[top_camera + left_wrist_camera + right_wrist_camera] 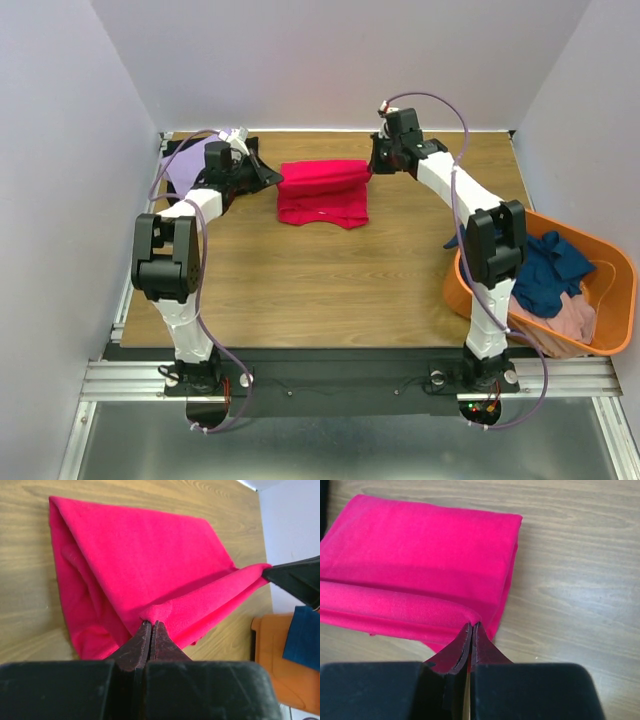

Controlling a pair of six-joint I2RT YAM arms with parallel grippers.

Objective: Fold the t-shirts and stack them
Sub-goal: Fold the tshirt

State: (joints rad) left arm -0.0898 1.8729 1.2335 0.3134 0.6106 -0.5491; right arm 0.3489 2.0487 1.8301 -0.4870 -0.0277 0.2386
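The left gripper [151, 624] is pressed together on a pinch of the crimson-pink t-shirt [150, 565], and the right gripper [471, 626] pinches the opposite edge. The shirt lies partly folded on the wooden table [330, 290], upper centre of the overhead view. A lavender t-shirt [183, 166] lies at upper left. Navy and pale pink clothes partly fill the orange tub [610, 255] at lower right.

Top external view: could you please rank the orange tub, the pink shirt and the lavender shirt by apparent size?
1. The tub, largest.
2. The pink shirt, folded, clearly smaller.
3. The lavender shirt, smallest as seen, but partly hidden behind the left arm, so its full extent is unsure.
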